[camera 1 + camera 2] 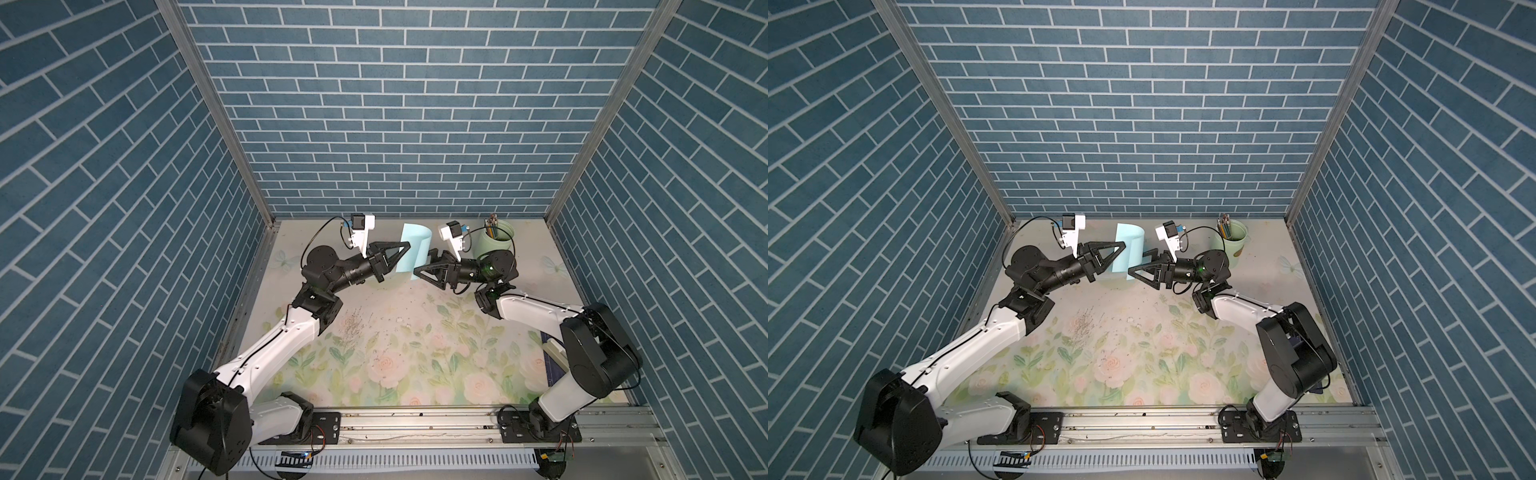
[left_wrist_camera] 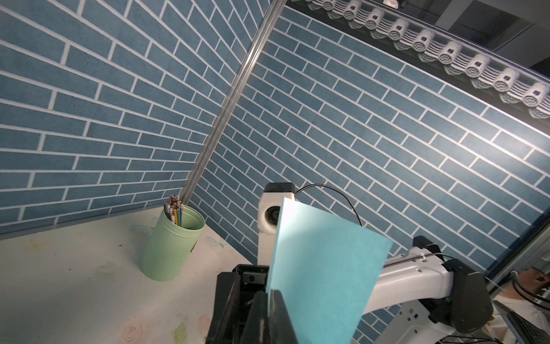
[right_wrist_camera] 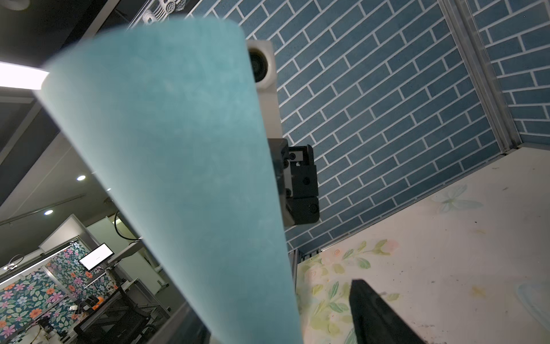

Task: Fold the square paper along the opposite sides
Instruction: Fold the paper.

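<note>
**Jaws**
- The left gripper [image 2: 269, 299] is seen pressed together on one edge of the light blue square paper sheet [image 2: 327, 268]. The pinch is shown plainly in the left wrist view.
- The right gripper [image 1: 424, 264] is seen with its jaws spread wide about the sheet's other side, and nothing is gripped. In the right wrist view one black finger [image 3: 375, 312] is seen standing clear of the paper.

**Sheet**
- It is held upright in the air, above the far middle of the floral-printed tabletop [image 1: 395, 353] and between the two grippers.

**Views**
- In both top views the sheet is seen bent round sideways into a loose curve, and no crease can be made out.
- Only a flat face is shown in the left wrist view, and only a rounded face in the right wrist view.

**Containers**
- A pale green cylindrical cup [image 1: 496, 245] is seen upright at the far right of the tabletop, behind the right arm's wrist.
- A bundle of coloured pencils [image 2: 174, 208] is stood in it.
- The cup is shown in the top views and the left wrist view alone.
</note>
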`<state>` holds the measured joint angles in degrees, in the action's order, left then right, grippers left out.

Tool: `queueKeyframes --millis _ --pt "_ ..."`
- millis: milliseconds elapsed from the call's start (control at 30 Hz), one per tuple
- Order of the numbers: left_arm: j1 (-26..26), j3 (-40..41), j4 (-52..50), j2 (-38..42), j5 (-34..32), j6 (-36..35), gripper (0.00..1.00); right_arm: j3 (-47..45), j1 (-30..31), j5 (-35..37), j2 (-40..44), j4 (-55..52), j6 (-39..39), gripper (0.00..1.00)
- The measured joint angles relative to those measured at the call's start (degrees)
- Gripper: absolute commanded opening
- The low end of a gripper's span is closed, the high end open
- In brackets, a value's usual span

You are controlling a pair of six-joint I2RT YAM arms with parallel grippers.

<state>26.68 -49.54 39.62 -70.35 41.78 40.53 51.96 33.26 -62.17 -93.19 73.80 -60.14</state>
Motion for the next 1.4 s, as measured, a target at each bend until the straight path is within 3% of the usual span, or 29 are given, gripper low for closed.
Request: queueKeyframes --millis 433,1167,1233,1400 --pt "1.86 1.64 4.87 -1.77 1.18 2.84 0.00 3.69 2.34 -0.26 -1.62 1.38 -1.18 0.64" --pt "2.01 1.55 2.05 -0.87 0.66 0.28 0.00 3.80 2.75 -2.23 -2.60 3.89 -4.52 0.19" --pt "2.01 1.31 0.63 -0.52 0.28 -0.61 0.00 3.80 2.75 -2.38 -2.60 3.91 -4.61 0.11" --pt "2.12 0.48 -3.23 0.31 -1.05 -3.63 0.20 3.80 2.73 -2.60 -2.60 4.13 -4.74 0.04"
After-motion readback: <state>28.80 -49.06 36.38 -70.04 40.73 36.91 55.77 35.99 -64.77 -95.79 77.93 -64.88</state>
